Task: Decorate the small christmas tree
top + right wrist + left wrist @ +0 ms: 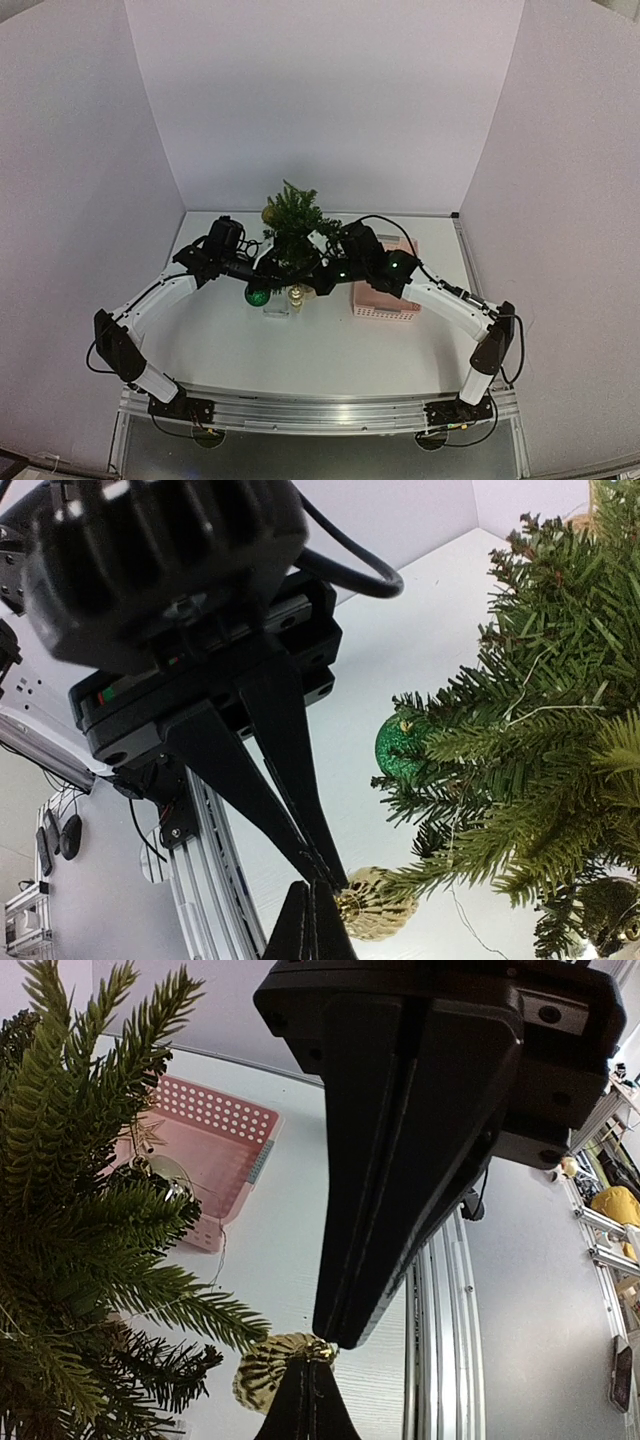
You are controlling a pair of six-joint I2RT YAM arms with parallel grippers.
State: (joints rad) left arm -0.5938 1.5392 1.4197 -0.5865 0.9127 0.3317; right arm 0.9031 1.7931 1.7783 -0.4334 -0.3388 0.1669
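Note:
The small christmas tree point(292, 228) stands mid-table, its base hidden behind the arms; it fills the left of the left wrist view point(70, 1210) and the right of the right wrist view point(540, 710). A ribbed gold ornament point(296, 296) hangs at its near side, between both grippers. My left gripper point(276, 276) is shut with its tips at that ornament's point(262, 1370) cap point(335, 1348). My right gripper point(308, 285) is shut at the same cap point(335, 888), the ornament point(380, 908) touching a low branch. A green glitter ball point(257, 296) hangs from a branch point(400, 747).
A pink plastic basket point(385, 300) sits right of the tree, under the right arm, and shows beyond the tree in the left wrist view point(215, 1140). Another gold ornament point(269, 213) hangs near the treetop. The aluminium rail point(320, 410) runs along the near edge.

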